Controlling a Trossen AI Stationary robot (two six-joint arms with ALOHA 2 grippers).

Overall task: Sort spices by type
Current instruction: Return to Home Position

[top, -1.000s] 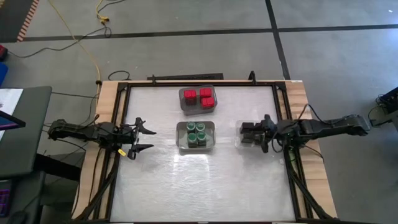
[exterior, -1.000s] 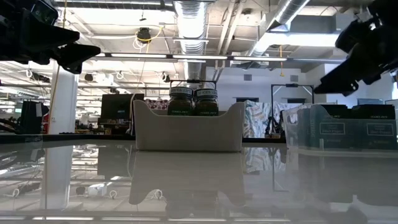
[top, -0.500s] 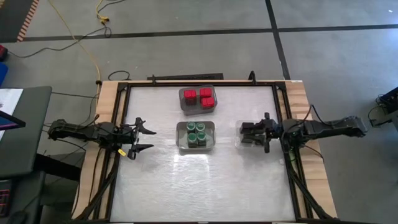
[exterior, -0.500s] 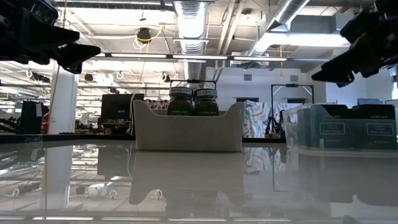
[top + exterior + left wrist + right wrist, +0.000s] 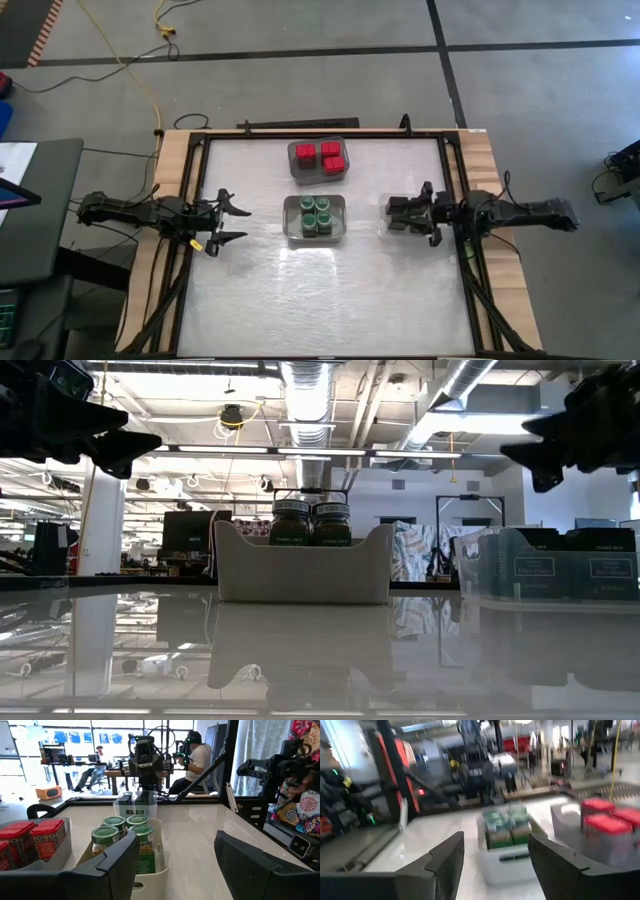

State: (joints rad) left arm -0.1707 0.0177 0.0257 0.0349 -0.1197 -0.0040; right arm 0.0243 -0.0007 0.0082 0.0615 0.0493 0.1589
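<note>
Clearance mattered: the right end effector (image 5: 424,213), spread and empty over the black tins (image 5: 399,215), needed a level retreat; the left end effector (image 5: 240,222) hung spread.

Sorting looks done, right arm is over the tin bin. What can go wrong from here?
1. The right gripper hangs open above the clear bin of black tins. If it dips while pulling back, a finger might catch the rim and drag the bin toward the right edge of the table.
2. The left gripper is open and points at the green jars. A forward swing could knock their white bin.
</note>
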